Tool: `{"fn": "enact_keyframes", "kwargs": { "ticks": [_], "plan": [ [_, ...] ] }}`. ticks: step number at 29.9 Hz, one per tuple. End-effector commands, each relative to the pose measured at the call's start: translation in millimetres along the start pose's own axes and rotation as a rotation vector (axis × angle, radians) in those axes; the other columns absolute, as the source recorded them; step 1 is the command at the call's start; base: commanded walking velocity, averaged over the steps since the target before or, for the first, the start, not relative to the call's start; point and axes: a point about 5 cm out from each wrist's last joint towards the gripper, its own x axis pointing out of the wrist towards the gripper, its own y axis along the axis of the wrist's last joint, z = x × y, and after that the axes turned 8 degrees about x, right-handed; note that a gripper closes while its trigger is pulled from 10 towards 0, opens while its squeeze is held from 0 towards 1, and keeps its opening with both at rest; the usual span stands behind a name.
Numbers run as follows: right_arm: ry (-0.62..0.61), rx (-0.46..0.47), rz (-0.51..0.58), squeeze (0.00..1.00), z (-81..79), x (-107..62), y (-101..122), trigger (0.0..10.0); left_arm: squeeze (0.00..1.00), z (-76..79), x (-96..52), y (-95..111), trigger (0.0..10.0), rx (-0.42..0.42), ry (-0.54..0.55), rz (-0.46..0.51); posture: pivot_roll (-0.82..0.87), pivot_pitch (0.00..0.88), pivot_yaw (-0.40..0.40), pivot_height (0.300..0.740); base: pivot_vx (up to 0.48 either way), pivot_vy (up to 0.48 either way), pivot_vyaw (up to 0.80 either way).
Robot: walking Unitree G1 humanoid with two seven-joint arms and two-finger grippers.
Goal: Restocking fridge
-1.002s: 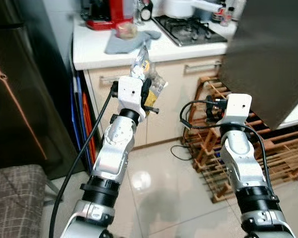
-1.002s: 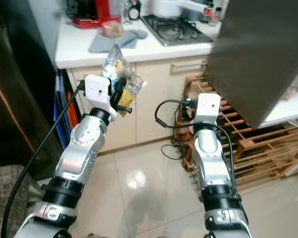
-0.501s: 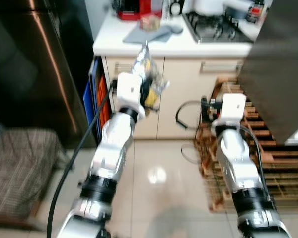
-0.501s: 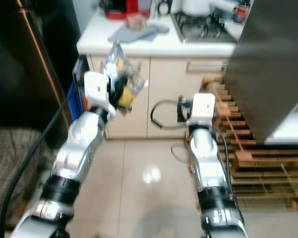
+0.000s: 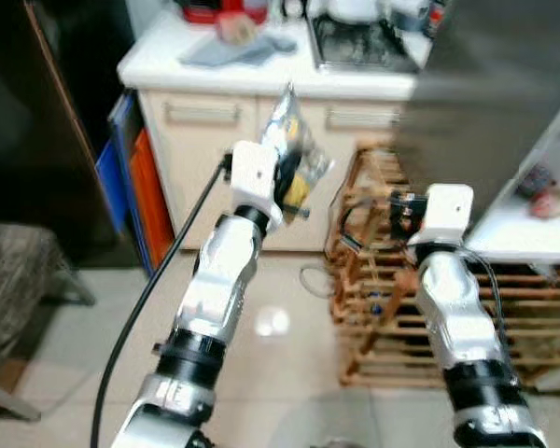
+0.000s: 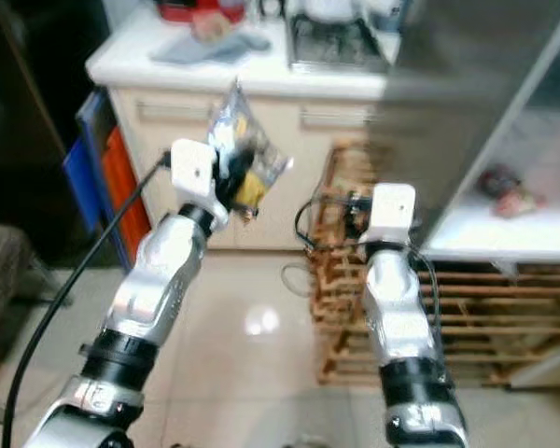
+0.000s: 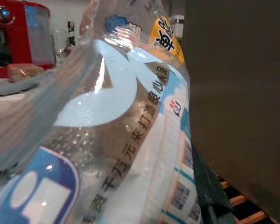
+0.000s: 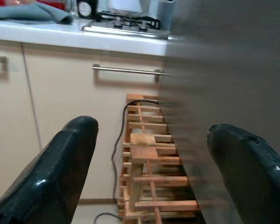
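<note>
Centre-left of the frame, the left hand [image 5: 285, 177] is pinching a clear printed food bag [image 5: 297, 154], held up w/ its long axis pointing up. Right hand [image 8: 149, 163] is spread wide, holding nothing, and sits nearer the open fridge shelf [image 5: 513, 224] at mid-right. Bag's gotta travel rightward, past the grey fridge side wall, imo.

clear blue-and-white printed bag [image 7: 130, 140], red appliance [image 7: 18, 37], grey cloth [image 5: 229, 51]
</note>
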Motion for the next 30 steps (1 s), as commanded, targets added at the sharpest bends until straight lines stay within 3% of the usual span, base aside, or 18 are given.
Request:
{"fn": "enact_keyframes", "kwargs": {
  "ticks": [1, 27, 30],
  "plan": [
    [-0.012, -0.017, 0.012, 0.00, 6.6, 0.5, 4.0, 10.0, 0.00, 4.3, 1.3, 15.3, 10.0, -0.003, -0.019, 0.074, -0.12, 0.000, 0.014, 0.740, 0.000, -0.480, 0.00],
    [-0.059, 0.018, 0.035, 0.00, 12.6, -4.4, 7.5, 10.0, 0.00, 9.2, 9.2, 14.1, 10.0, 0.019, -0.042, 0.057, -0.15, 0.000, 0.034, 0.740, 0.000, -0.479, 0.00],
    [-0.053, 0.018, 0.038, 0.00, 10.7, -4.4, 8.6, 10.0, 0.00, 10.5, 9.4, 14.5, 10.0, 0.021, -0.049, 0.066, -0.15, 0.000, 0.033, 0.740, 0.000, -0.094, 0.00]
  ]
}}
